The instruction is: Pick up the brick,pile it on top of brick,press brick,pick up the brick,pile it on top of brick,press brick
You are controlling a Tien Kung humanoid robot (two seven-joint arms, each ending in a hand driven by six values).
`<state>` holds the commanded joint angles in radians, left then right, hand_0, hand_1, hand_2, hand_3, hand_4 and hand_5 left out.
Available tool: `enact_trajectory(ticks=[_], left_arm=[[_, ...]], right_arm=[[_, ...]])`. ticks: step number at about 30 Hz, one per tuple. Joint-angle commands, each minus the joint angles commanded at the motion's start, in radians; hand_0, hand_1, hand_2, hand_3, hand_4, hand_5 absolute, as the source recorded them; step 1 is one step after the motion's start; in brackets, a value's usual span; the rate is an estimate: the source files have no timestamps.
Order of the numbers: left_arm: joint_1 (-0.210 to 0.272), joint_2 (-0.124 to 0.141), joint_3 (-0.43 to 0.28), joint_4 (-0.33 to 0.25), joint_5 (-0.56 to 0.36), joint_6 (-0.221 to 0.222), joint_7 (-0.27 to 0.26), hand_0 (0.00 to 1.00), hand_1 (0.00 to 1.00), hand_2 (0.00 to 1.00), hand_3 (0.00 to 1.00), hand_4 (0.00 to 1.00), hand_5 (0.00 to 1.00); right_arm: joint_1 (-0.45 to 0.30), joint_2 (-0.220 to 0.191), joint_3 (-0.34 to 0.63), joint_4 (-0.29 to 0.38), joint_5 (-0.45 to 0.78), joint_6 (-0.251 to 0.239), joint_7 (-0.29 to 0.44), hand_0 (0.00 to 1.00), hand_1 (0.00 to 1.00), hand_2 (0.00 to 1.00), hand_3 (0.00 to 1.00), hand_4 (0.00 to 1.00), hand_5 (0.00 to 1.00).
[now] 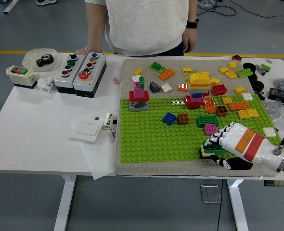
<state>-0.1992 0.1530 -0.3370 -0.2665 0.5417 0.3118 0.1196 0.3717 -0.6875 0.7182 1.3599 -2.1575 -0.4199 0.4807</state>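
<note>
No legible text: the small white label (109, 117) beside the flat white box (87, 128) bears print too small to read.

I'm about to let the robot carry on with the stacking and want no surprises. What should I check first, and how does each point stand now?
1. Right hand on the green brick: ok, fingers curled over it at the near right of the green baseplate.
2. Brick seated on the white brick under it: cannot tell, the hand covers the joint.
3. Left hand clear of the work: ok, not in view.
4. Person's hand away from the bricks: ok, it rests at the table's far edge, near the button boxes.
5. Space around the stack: ok, the pink brick stands apart from it.
</note>
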Motion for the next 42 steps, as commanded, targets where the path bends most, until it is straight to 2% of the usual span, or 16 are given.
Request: enact_trajectory(ticks=[18, 35, 41, 42], left_arm=[[0.007, -0.002, -0.006, -0.001, 0.011, -0.001, 0.004, 0.788, 0.787, 0.773, 0.623, 0.681, 0.637], [0.004, 0.000, -0.002, -0.001, 0.005, -0.001, 0.001, 0.788, 0.786, 0.773, 0.623, 0.682, 0.637], [0.003, 0.001, -0.001, -0.001, 0.004, -0.001, 0.001, 0.785, 0.786, 0.773, 0.622, 0.682, 0.637], [0.002, 0.001, 0.000, -0.001, 0.004, -0.002, 0.001, 0.785, 0.786, 0.773, 0.623, 0.682, 0.637]], right_arm=[[0.000, 0.004, -0.006, -0.005, -0.001, 0.001, -0.002, 0.287, 0.436, 0.536, 0.588, 0.599, 0.286], [-0.011, -0.005, 0.033, 0.021, 0.001, -0.001, -0.003, 0.287, 0.430, 0.535, 0.588, 0.598, 0.284], [-0.022, -0.003, 0.057, 0.020, -0.006, -0.019, -0.016, 0.286, 0.431, 0.535, 0.589, 0.599, 0.283], [-0.026, -0.004, 0.062, 0.019, -0.012, -0.027, -0.025, 0.326, 0.452, 0.547, 0.587, 0.616, 0.284]])
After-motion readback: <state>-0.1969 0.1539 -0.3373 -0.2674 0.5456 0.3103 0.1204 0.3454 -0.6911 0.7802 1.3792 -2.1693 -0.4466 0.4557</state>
